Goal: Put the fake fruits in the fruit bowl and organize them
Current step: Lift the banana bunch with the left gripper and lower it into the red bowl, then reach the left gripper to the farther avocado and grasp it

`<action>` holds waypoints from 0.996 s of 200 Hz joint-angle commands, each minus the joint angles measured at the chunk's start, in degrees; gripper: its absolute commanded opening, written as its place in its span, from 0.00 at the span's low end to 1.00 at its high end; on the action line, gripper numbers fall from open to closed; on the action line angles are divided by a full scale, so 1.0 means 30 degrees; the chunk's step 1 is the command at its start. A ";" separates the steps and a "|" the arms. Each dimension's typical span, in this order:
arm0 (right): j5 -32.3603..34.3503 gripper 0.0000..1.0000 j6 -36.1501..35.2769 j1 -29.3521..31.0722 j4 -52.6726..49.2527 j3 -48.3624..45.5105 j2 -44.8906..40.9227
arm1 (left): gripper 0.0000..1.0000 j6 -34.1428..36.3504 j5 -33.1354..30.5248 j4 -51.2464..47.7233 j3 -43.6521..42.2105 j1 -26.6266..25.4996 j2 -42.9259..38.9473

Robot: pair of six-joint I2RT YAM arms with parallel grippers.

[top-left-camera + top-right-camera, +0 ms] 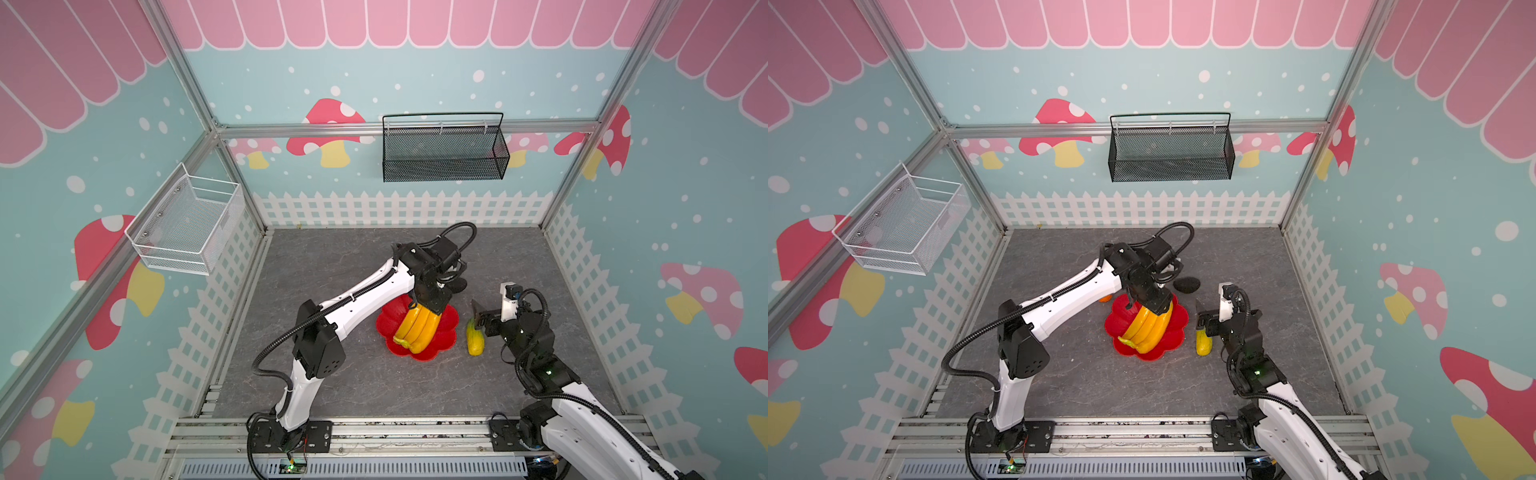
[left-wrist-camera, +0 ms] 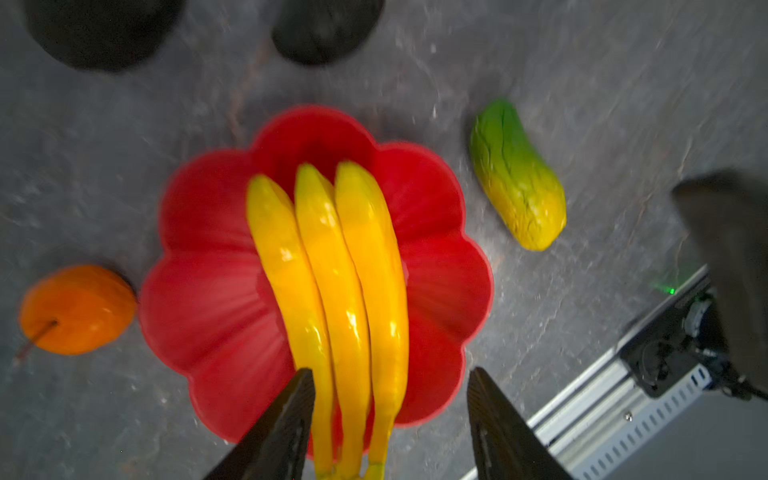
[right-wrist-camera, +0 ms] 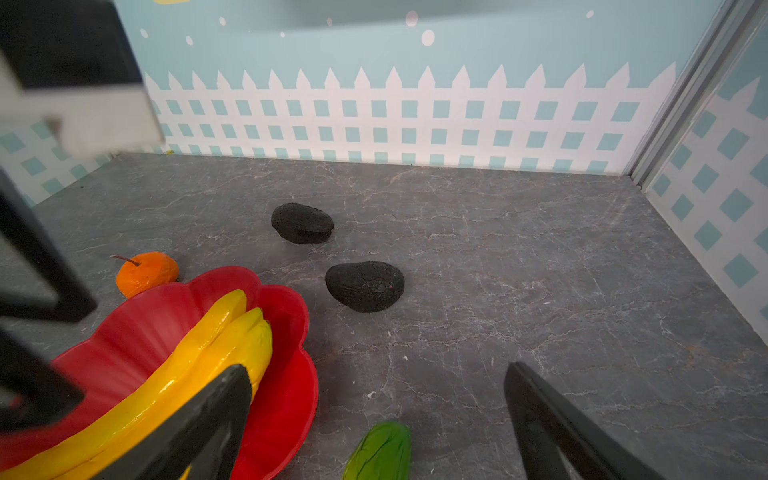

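Note:
A bunch of yellow bananas [image 1: 415, 328] lies across the red flower-shaped fruit bowl [image 1: 446, 332], its stem end over the rim. My left gripper [image 2: 390, 376] hovers partly open above the bunch, one finger beside the bunch, the other clear of it. A green-and-yellow fruit [image 3: 380, 451] lies on the floor right of the bowl, below my open right gripper [image 3: 378, 370], which holds nothing. Two black avocados [image 3: 302, 222] [image 3: 365, 286] rest behind the bowl. The small orange [image 3: 145, 272] sits against the bowl's far left rim, mostly hidden by the left arm in both top views.
A white wire basket [image 1: 187, 224] hangs on the left wall and a black mesh basket [image 1: 444, 151] on the back wall. Fence-printed walls enclose the grey floor. An aluminium rail [image 1: 374, 432] runs along the front edge, carrying both arm bases.

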 commanded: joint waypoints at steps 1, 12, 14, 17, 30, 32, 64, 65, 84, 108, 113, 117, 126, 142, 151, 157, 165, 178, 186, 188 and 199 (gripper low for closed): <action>-0.1899 0.98 0.1056 -0.0883 0.1196 -0.0736 -0.0380 | 0.65 0.2707 -0.0139 0.2328 0.3239 0.0940 0.1994; -0.2779 0.98 0.1365 -0.1524 0.1610 -0.0964 -0.0297 | 0.70 0.4231 0.0045 0.2274 0.5576 0.0942 0.3744; -0.3179 0.98 0.1466 -0.1724 0.1759 -0.1014 -0.0253 | 0.72 0.4508 0.0040 0.2229 0.6002 0.0944 0.4096; -0.3441 0.98 0.1548 -0.1883 0.1883 -0.1067 -0.0224 | 0.73 0.4862 0.0116 0.2179 0.6517 0.0944 0.4540; -0.5429 0.98 0.1993 -0.2740 0.2969 -0.1523 -0.0106 | 0.80 0.6431 0.0732 0.2083 0.8514 0.0996 0.6231; -0.5769 0.98 0.2075 -0.2818 0.3160 -0.1597 -0.0092 | 0.81 0.6626 0.0798 0.2086 0.8751 0.1001 0.6424; -0.9444 0.98 0.3138 -0.4226 0.5042 -0.2013 0.0967 | 0.87 0.8528 0.0979 0.2774 1.0295 0.1229 0.8769; -0.9519 0.98 0.3152 -0.4258 0.5085 -0.2002 0.1026 | 0.87 0.8547 0.0963 0.2816 1.0280 0.1248 0.8825; -1.0684 0.98 0.3731 -0.4705 0.5937 -0.2014 0.2294 | 0.87 0.8745 0.0886 0.3647 1.0062 0.1426 0.9394; -1.0958 0.98 0.3790 -0.4832 0.6404 -0.2097 0.2782 | 0.87 0.8742 0.1267 0.4674 0.9207 0.1519 0.9645; -1.0866 0.98 0.3782 -0.4824 0.6389 -0.2117 0.2689 | 0.88 0.8743 0.1266 0.4902 0.8994 0.1523 0.9701; -1.0854 0.98 0.3755 -0.4839 0.6404 -0.2176 0.2606 | 0.87 0.8742 0.1255 0.5068 0.8893 0.1526 0.9766; -1.0670 0.98 0.3718 -0.4830 0.6374 -0.2213 0.2400 | 0.87 0.8746 0.1307 0.5281 0.8803 0.1524 0.9946; -1.0564 0.98 0.3642 -0.4872 0.6329 -0.2290 0.2168 | 0.88 0.8691 0.1306 0.5695 0.8841 0.1512 1.0374; -1.0531 0.98 0.3621 -0.4875 0.6329 -0.2257 0.2187 | 0.88 0.8563 0.1147 0.5982 0.8891 0.1523 1.0611; -1.0502 0.98 0.3584 -0.4873 0.6301 -0.2251 0.2212 | 0.87 0.8484 0.1037 0.6225 0.8941 0.1515 1.0775; -1.0474 0.98 0.3577 -0.4861 0.6300 -0.2246 0.2278 | 0.87 0.8452 0.0990 0.6448 0.8972 0.1519 1.0962; -1.0476 0.98 0.3548 -0.4859 0.6300 -0.2228 0.2340 | 0.87 0.8356 0.0998 0.6792 0.9071 0.1523 1.1242; -1.0416 0.98 0.3518 -0.4856 0.6300 -0.2227 0.2414 | 0.86 0.8321 0.1087 0.6827 0.9181 0.1529 1.1432; -1.0407 0.98 0.3496 -0.4866 0.6300 -0.2234 0.2406 | 0.86 0.8321 0.1121 0.6846 0.9188 0.1515 1.1467; -1.0330 0.98 0.3463 -0.4875 0.6300 -0.2234 0.2450 | 0.85 0.8189 0.1196 0.6871 0.9269 0.1530 1.1689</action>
